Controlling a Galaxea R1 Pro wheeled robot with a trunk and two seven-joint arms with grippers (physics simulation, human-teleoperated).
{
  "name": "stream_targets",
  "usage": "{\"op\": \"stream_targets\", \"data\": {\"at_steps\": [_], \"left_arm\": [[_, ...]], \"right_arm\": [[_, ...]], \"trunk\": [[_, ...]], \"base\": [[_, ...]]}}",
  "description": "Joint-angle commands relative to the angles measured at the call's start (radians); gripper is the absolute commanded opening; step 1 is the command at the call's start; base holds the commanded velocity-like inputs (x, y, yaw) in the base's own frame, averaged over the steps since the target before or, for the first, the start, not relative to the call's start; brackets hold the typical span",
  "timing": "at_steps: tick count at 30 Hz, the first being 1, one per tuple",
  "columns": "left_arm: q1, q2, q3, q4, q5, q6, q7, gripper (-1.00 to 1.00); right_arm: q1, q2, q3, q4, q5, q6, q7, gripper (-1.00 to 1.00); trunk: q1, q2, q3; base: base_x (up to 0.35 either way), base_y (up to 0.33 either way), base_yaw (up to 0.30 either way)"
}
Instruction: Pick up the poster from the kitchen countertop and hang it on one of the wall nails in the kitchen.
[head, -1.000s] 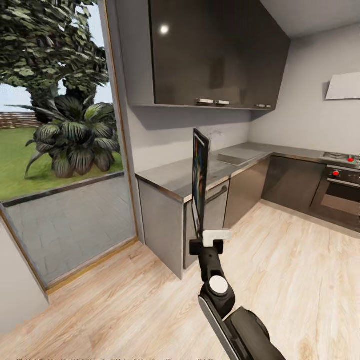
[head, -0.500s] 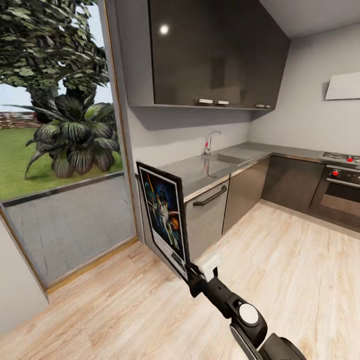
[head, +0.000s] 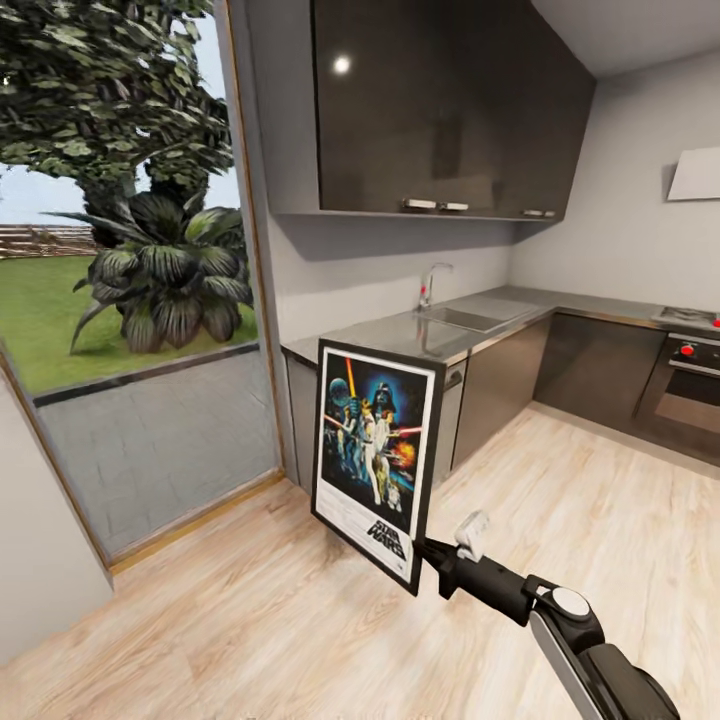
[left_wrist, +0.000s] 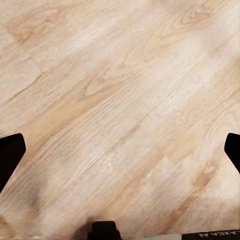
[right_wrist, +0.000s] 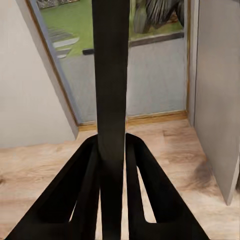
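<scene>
Glossy dark cabinets (head: 440, 100); smooth grey countertop (head: 400, 335), pale matt wood-grain floor (head: 250, 640)

Light wood floor (left_wrist: 120, 100) | dark fingertips (left_wrist: 10, 155) at both edges, set wide apart

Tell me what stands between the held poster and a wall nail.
No nail is visible, so the path cannot be judged. The right gripper clamps the poster at its lower corner, in open air above the wooden floor, before the kitchen countertop.
</scene>
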Motion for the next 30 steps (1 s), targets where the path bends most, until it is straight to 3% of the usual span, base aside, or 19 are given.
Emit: {"op": "stream_targets", "data": {"at_steps": [1, 9, 12, 30], "left_arm": [[0.0, 0.0, 0.003, -0.001, 0.0, -0.001, -0.005, 1.0], [0.0, -0.001, 0.004, 0.0, -0.001, -0.019, -0.005, 1.0], [0.0, -0.002, 0.0, 0.0, -0.002, -0.018, -0.005, 1.0], [0.0, -0.002, -0.004, 0.002, -0.004, -0.016, -0.005, 1.0]], "right_arm": [[-0.001, 0.0, 0.0, 0.005, -0.014, 0.01, 0.005, -1.0], [-0.005, 0.002, -0.002, 0.038, -0.015, 0.01, 0.02, -1.0], [-0.004, 0.003, -0.002, 0.082, -0.015, 0.008, 0.018, -1.0], [-0.004, 0.001, -0.008, 0.086, -0.017, 0.006, 0.018, -1.0]], "trunk": [[0.0, -0.001, 0.0], [0.0, -0.001, 0.001], [-0.012, 0.02, 0.009], [-0.081, 0.146, 0.047]], "base": [[-0.24, -0.159, 0.236], [-0.088, -0.062, 0.078], [-0.005, -0.004, 0.004], [0.0, 0.0, 0.0]]}}
